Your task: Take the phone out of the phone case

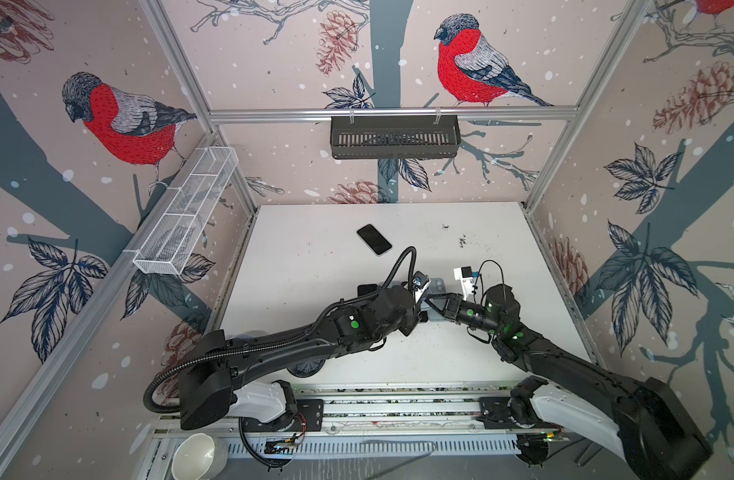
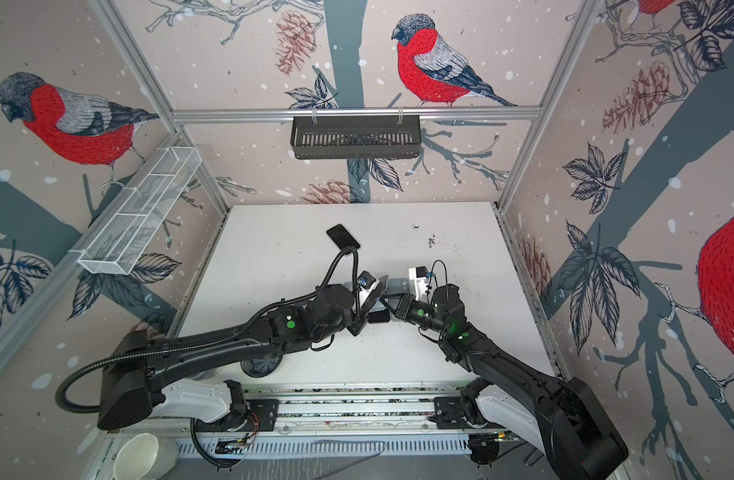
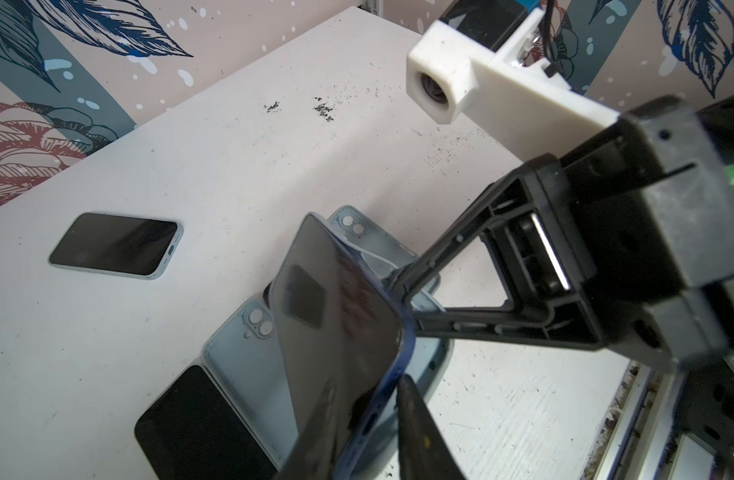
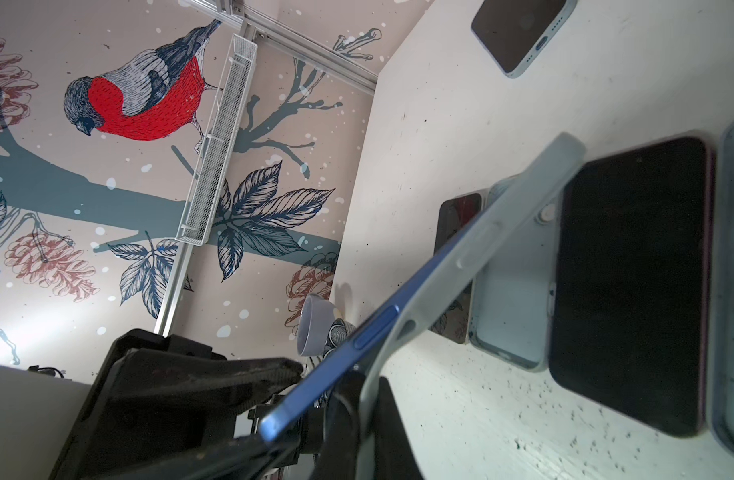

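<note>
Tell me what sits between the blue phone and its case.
One of the fingers of the right gripper, pinching the case; right wrist view shows it.

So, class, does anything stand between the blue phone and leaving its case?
Only the pale case itself: it wraps the far end of the blue phone, peeled off the gripped end. Nothing else visible blocks it.

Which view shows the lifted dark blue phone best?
Left wrist view: the dark blue phone shows its black screen. Right wrist: only its side edge. In both top views the arms mostly hide it.
</note>
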Controlling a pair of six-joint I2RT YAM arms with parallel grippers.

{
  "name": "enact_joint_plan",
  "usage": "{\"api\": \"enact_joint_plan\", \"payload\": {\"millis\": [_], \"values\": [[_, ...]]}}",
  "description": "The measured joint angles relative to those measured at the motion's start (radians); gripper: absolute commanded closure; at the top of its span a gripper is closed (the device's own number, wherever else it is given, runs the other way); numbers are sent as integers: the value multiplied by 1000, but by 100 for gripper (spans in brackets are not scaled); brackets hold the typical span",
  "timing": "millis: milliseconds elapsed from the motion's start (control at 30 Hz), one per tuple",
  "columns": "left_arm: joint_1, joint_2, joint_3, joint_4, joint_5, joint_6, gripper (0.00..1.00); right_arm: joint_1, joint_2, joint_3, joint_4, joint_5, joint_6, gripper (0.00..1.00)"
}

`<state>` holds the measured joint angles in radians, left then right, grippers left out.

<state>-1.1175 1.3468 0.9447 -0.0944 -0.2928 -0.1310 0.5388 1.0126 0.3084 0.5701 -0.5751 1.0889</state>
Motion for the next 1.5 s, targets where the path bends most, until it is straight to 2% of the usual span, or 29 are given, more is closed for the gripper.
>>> {"api": "enact_joint_plan", "payload": {"millis": [267,567,700,867,1067,1167,1400,1500], "values": [[-12,38,0,5,-56,1,76,10,-12,0,7,-13,6,100],[-19,42,8,-1,-93,23,93,10,-23,-5,9,-22,6,100],[-20,-3,6,-27,-111,34,97,5,-25,-8,34,-42,2,100],[-20,-99,-26,-24,-191,60,99,-17,-8,-19,36,-37,-2,100],[-20,-199,-48,-26,-280,130,100,-29,84,3,39,-39,-12,100],[6,-227,-58,-29,-323,174,100,-32,166,41,46,-41,-16,100],[201,-274,-179,-16,-362,336,100,-35,425,176,64,-55,-16,100],[249,-264,-203,10,-359,411,100,-33,535,259,59,-59,-14,100]]}}
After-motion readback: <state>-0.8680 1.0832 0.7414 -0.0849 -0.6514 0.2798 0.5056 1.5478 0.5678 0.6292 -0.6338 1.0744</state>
